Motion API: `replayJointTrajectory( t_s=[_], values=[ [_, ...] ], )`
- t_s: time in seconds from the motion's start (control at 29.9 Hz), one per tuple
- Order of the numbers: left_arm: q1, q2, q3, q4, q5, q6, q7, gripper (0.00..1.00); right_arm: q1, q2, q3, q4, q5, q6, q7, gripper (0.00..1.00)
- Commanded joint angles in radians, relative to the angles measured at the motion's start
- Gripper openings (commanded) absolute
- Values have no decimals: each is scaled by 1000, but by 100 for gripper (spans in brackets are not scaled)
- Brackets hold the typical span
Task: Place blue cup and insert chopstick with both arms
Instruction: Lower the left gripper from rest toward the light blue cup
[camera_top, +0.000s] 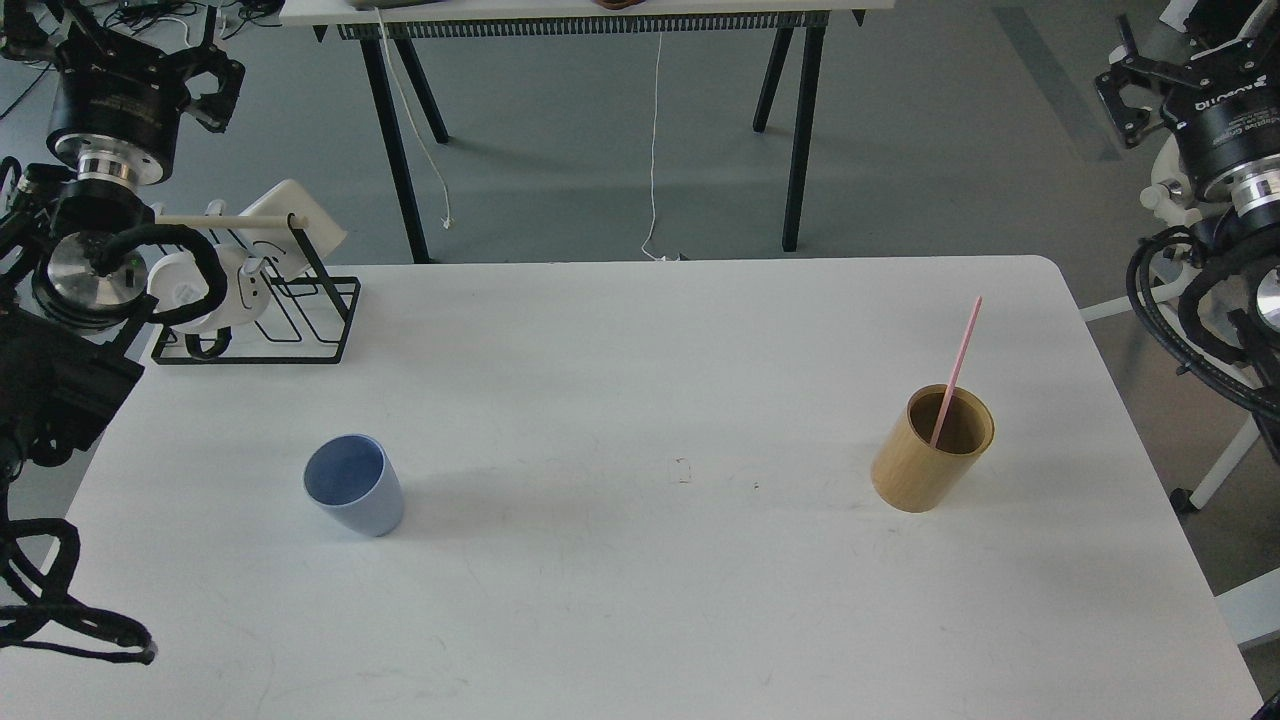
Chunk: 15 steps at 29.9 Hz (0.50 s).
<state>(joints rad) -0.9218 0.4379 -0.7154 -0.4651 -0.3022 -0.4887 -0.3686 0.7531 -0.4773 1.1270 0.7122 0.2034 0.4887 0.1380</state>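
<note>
The blue cup (355, 487) stands upright on the white table (640, 600), left of centre, with nothing in it. The pink chopstick (960, 365) leans inside a tan wooden cylinder (932, 452) on the right side of the table, its upper half sticking out. My left gripper (125, 45) hangs high at the far left, above the rack and well away from the cup, open and holding nothing. My right gripper (1170, 60) is raised at the far right, beyond the table's edge, open and holding nothing.
A black wire rack (262, 318) with a pale wooden dowel and white mugs (185, 290) sits at the table's back left corner. Behind the table stands another table on black legs (800, 130), with a white cable hanging down.
</note>
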Motion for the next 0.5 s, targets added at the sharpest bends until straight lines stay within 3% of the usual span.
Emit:
replayJointTrajectory(
  t_s=[0.0, 0.2, 0.3, 0.47],
  values=[
    [12, -2, 2, -1, 0, 0, -1, 100, -6, -6, 5, 13, 2, 0, -1, 99],
    [11, 33, 8, -27, 3, 0, 7, 100, -9, -15, 22, 13, 2, -10, -1, 99],
    [8, 109, 46, -121, 43, 0, 40, 100, -18, -15, 31, 15, 2, -12, -1, 99],
    [1, 251, 56, -315, 295, 0, 39, 100, -28, -12, 31, 15, 2, -12, 0, 99]
  ],
)
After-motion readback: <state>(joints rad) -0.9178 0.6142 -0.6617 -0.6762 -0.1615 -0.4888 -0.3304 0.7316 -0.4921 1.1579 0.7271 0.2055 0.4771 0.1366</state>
